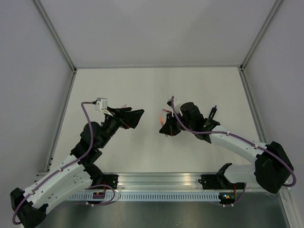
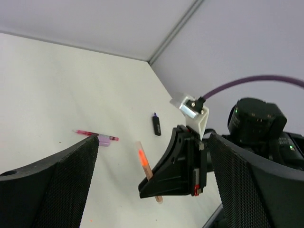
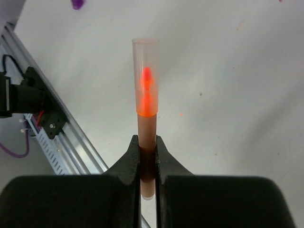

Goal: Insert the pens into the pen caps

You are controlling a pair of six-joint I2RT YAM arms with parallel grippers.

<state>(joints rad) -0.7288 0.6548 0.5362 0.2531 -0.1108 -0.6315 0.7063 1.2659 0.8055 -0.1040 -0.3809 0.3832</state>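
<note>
Right wrist view: right hand [image 3: 147,145] pinches slim orange-brown pen [image 3: 147,128], clear tubular cap [image 3: 146,66] over its orange tip | left wrist view alone: left hand [image 2: 153,142] spread; pink pen [image 2: 88,133] touching lilac cap [image 2: 104,139], short black purple-tipped pen [image 2: 156,124] nearby on white desk [image 2: 57,85]

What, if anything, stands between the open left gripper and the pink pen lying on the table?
Nothing visible does. In the left wrist view, bare table lies between the left gripper and the pink pen. The right gripper, shut on the orange pen, hangs to the right of that line, not across it.
</note>
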